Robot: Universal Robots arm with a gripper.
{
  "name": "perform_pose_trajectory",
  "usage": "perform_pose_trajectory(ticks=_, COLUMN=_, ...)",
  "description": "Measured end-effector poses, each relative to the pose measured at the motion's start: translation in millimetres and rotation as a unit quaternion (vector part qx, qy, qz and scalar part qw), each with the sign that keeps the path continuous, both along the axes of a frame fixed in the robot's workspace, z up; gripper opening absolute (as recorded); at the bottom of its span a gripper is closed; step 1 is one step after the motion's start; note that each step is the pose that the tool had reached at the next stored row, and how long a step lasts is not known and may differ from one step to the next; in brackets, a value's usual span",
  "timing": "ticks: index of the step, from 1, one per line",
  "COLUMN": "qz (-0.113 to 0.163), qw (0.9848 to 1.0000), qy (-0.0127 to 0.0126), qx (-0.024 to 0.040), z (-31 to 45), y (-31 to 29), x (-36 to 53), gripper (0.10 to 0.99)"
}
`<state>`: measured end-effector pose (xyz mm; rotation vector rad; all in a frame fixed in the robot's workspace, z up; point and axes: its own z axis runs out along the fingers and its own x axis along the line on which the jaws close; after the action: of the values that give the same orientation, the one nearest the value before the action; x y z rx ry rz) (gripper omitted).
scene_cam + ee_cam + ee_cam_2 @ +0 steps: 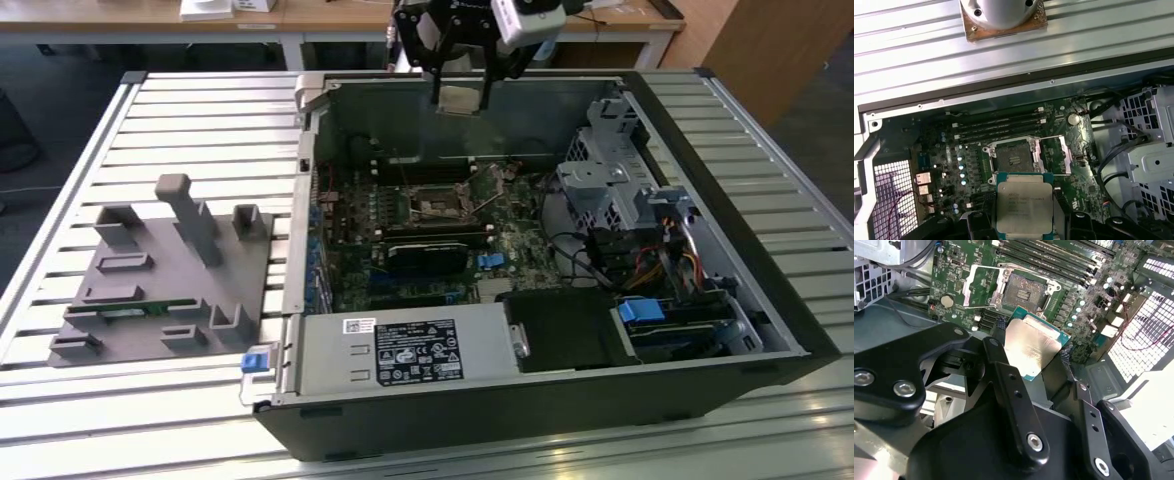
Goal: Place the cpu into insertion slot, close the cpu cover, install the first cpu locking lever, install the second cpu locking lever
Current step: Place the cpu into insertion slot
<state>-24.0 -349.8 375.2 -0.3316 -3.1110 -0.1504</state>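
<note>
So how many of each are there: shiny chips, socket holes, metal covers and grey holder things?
cpu chip: 1
socket: 1
metal cover: 1
grey holder: 1
Total: 4

**Black matte pincer [1031, 352], all links and screws**

In the second wrist view, broad rounded link bars [909, 375] are shown in matte black, each pinned with bright silver screws [904, 388]. Two slimmer fingers [1009, 390] are seen drilled with small holes along their length, and another silver screw is set at the base of one. In the exterior view, the black frame is topped by a pale grey-white block [527, 20]. In the first wrist view, dark rounded finger ends [976, 222] are glimpsed.
</note>
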Motion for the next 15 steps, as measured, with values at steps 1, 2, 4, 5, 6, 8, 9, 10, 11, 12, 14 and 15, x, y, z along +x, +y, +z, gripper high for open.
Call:
perform_pose_trajectory(ticks=1, qz=-0.002, qw=1.0000, qy=0.0000, qx=0.0000, z=0.0, y=0.0, x=0.0, gripper=0.541)
perform_pose_trajectory(ticks=2, qz=-0.004, qw=1.0000, qy=0.0000, qx=0.0000, z=0.0, y=0.0, x=0.0, gripper=0.541)
perform_pose_trajectory(ticks=4, qz=-0.007, qw=1.0000, qy=0.0000, qx=0.0000, z=0.0, y=0.0, x=0.0, gripper=0.541)
perform_pose_trajectory(ticks=5, qz=-0.009, qw=1.0000, qy=0.0000, qx=0.0000, z=0.0, y=0.0, x=0.0, gripper=0.541)
perform_pose_trajectory(ticks=6, qz=-0.011, qw=0.9999, qy=0.0000, qx=0.0000, z=0.0, y=0.0, x=0.0, gripper=0.541)
perform_pose_trajectory(ticks=8, qz=-0.014, qw=0.9999, qy=0.0000, qx=0.0000, z=0.0, y=0.0, x=0.0, gripper=0.541)
perform_pose_trajectory(ticks=9, qz=-0.016, qw=0.9999, qy=0.0000, qx=0.0000, z=0.0, y=0.0, x=0.0, gripper=0.541)
perform_pose_trajectory(ticks=10, qz=-0.018, qw=0.9998, qy=0.0000, qx=0.0000, z=0.0, y=0.0, x=0.0, gripper=0.541)
perform_pose_trajectory(ticks=11, qz=-0.020, qw=0.9998, qy=0.0000, qx=0.0000, z=-0.1, y=0.0, x=0.0, gripper=0.541)
perform_pose_trajectory(ticks=12, qz=-0.021, qw=0.9998, qy=0.0000, qx=0.0000, z=-0.1, y=0.0, x=0.0, gripper=0.541)
perform_pose_trajectory(ticks=14, qz=-0.025, qw=0.9997, qy=0.0000, qx=0.0000, z=-0.1, y=0.0, x=0.0, gripper=0.541)
perform_pose_trajectory(ticks=15, qz=-0.027, qw=0.9996, qy=0.0000, qx=0.0000, z=-0.1, y=0.0, x=0.0, gripper=0.541)
